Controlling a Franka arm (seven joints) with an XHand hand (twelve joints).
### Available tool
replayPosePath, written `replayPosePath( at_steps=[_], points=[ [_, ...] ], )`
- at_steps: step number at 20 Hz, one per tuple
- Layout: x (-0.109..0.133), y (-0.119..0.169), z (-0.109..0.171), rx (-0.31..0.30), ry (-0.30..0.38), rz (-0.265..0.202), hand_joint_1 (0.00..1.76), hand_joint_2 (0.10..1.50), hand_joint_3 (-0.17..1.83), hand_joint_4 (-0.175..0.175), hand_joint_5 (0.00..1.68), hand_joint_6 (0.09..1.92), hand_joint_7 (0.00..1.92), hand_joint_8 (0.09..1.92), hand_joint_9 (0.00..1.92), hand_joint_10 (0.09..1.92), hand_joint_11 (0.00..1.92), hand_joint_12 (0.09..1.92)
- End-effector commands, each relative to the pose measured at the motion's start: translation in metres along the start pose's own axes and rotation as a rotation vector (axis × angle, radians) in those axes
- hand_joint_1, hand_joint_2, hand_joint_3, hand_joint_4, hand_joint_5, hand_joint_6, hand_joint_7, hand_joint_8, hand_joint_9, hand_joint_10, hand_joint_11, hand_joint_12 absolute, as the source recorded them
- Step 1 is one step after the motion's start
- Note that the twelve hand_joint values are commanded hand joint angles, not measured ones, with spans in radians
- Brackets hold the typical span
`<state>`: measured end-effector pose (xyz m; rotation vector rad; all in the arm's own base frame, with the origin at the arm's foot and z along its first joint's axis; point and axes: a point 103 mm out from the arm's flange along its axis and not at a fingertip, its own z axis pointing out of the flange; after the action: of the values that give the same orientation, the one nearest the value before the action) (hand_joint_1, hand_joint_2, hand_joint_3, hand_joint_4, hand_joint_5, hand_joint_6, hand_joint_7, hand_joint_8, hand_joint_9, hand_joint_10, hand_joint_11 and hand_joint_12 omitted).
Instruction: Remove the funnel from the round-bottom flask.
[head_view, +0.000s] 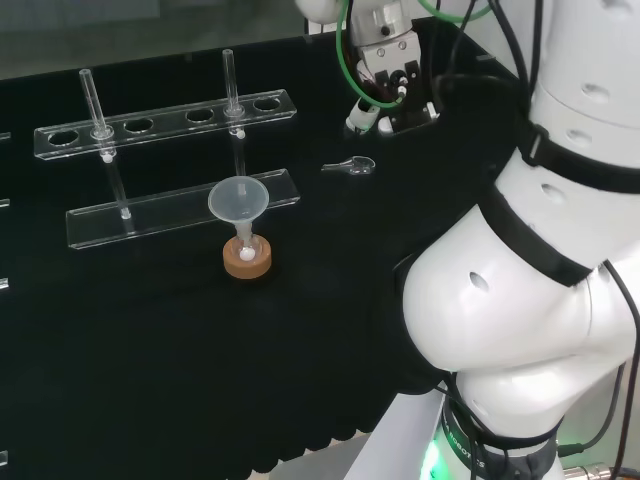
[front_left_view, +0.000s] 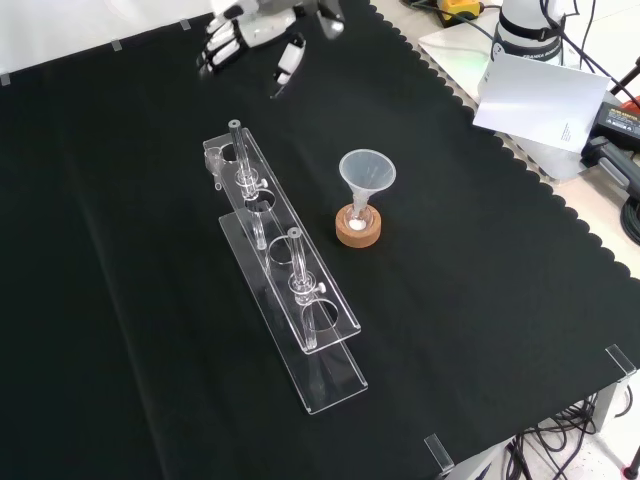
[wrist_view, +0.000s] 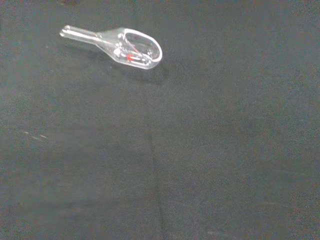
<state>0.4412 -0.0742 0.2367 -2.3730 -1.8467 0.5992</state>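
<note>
Fingers (front_left_view: 225, 45) of the hand (front_left_view: 250, 30) look relaxed and a little apart, holding nothing — the hand hangs near the far edge of the cloth in the front view. Well apart from it stands the funnel (front_left_view: 366, 175), its stem down in the neck of the round-bottom flask (front_left_view: 357, 215), which sits in a cork ring (front_left_view: 358, 231) beside the clear tube rack (front_left_view: 285, 275). A small glass scoop (wrist_view: 122, 44) lies on the cloth under the wrist. To do the step well, I think the hand should come over the funnel's cone, pinch its rim, and lift straight up — a sideways pull could tip the flask off its ring.
</note>
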Motion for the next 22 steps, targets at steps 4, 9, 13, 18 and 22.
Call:
replayPosePath(
  at_steps=[4,9,13,18,22],
  points=[
    [0.019,-0.073,-0.016,-0.013,0.073,-0.034,0.67,0.96,-0.17,-0.035,0.31,0.09,0.10,0.60,0.37,0.64,0.21,1.36],
    [0.050,-0.107,-0.018,-0.015,0.075,-0.093,0.66,0.97,-0.17,-0.035,0.31,0.09,0.14,0.62,0.38,0.65,0.22,1.36],
    [0.074,-0.129,-0.022,-0.027,0.081,-0.149,0.62,0.96,-0.17,-0.036,0.29,0.09,0.16,0.63,0.39,0.65,0.23,1.36],
    [0.101,-0.150,-0.024,-0.004,0.048,-0.181,0.58,0.95,-0.17,-0.034,0.27,0.09,0.12,0.63,0.37,0.65,0.26,1.41],
    [0.117,-0.159,-0.023,0.023,0.021,-0.206,0.55,0.92,-0.17,-0.028,0.21,0.09,0.02,0.64,0.25,0.70,0.23,1.47]
  ],
)
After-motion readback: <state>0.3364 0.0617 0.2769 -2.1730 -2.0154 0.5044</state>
